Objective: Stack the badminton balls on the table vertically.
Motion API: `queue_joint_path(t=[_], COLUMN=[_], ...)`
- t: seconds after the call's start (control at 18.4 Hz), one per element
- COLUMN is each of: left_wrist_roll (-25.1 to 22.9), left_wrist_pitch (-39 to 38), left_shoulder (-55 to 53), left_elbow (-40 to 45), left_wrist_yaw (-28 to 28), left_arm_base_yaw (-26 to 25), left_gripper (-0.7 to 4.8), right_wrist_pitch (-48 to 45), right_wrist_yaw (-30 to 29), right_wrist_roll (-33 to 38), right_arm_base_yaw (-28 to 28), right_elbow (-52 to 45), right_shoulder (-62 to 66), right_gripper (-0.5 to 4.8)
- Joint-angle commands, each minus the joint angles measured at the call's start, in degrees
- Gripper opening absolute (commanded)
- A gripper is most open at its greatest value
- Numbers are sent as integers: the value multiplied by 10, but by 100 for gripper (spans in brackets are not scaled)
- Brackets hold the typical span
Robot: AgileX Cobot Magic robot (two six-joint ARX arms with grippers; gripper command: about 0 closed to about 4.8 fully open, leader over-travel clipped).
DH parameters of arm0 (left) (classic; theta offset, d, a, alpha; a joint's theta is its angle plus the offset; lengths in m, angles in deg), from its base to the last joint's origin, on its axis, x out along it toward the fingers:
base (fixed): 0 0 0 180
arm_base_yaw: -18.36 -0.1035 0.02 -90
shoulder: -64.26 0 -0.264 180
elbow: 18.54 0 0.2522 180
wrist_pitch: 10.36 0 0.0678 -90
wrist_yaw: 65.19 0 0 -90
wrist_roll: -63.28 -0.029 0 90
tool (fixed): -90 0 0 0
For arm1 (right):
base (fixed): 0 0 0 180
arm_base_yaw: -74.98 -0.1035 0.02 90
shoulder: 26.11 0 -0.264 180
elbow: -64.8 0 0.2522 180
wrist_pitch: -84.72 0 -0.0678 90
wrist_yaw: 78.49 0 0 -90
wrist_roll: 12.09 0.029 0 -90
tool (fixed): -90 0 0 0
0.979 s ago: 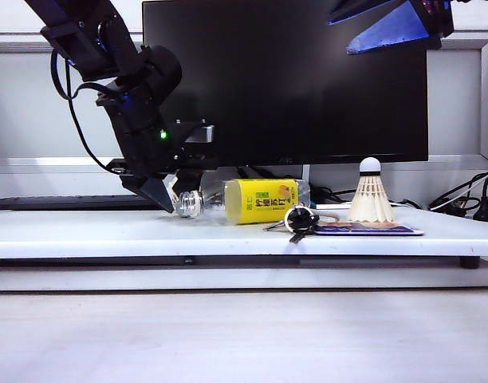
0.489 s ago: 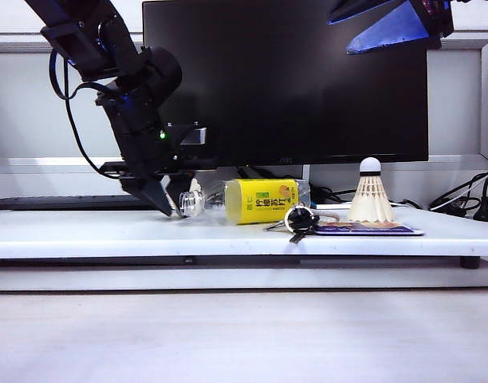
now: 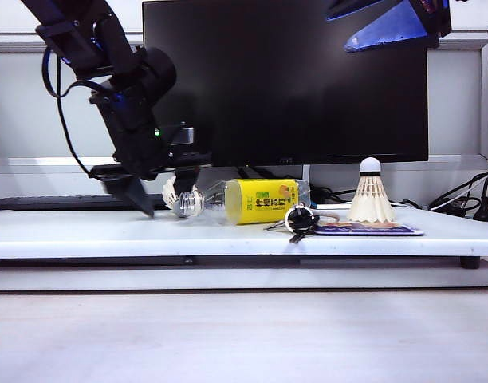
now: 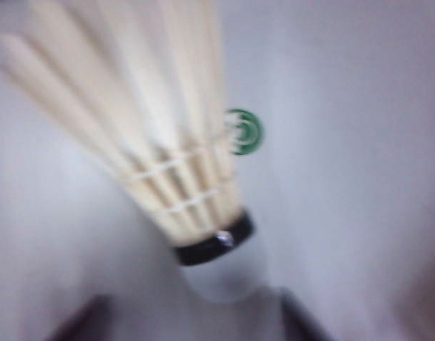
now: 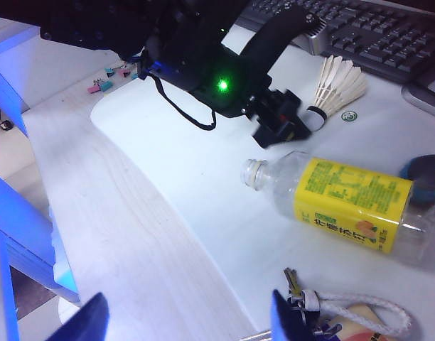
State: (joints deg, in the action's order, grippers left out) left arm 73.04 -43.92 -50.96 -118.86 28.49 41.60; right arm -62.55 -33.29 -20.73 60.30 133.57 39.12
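One badminton ball (image 4: 168, 135) lies on its side on the white table (image 3: 84, 231), blurred and very close in the left wrist view. Its cork tip (image 4: 224, 273) sits between the wide-apart dark fingers of my left gripper (image 4: 192, 323), which is open. In the exterior view this ball (image 3: 171, 191) shows between the left gripper's (image 3: 160, 199) fingers, next to the bottle's mouth. The other badminton ball (image 3: 370, 195) stands upright, cork on top, at the right. My right gripper (image 5: 189, 320) hangs open and empty, high at the exterior view's upper right (image 3: 387, 20).
A clear bottle with a yellow label (image 3: 260, 201) lies on its side mid-table, its mouth toward the left gripper. A key bunch (image 3: 300, 217) and a flat card (image 3: 367, 230) lie by the upright shuttlecock. A black monitor (image 3: 284, 80) stands behind, a keyboard (image 5: 360, 28) beyond.
The left gripper's jaws have spread wide, the outer finger swinging left. The wrist has rolled a little, and the lying shuttlecock now shows between the fingers. The right arm has kept still.
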Motion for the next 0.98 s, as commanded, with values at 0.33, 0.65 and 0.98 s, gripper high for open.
queue_joint_path(t=[0.33,0.65,0.98], left_wrist_roll=[77,81,80], left_wrist_pitch=[35,42,43], left_shoulder=[10,7,4], left_elbow=[-3,-3,-3], left_wrist_yaw=[1,2,16], left_arm_base_yaw=[2,9,15], left_gripper=[303,303,303], right_wrist_pitch=[-5,-5,-5], right_wrist_yaw=[-3,-3,-3], right_wrist_roll=[1,1,1], right_arm_base_yaw=[0,0,0], right_elbow=[2,2,2], right_shoulder=[-2,-2,-2], right_gripper=[292,292,292])
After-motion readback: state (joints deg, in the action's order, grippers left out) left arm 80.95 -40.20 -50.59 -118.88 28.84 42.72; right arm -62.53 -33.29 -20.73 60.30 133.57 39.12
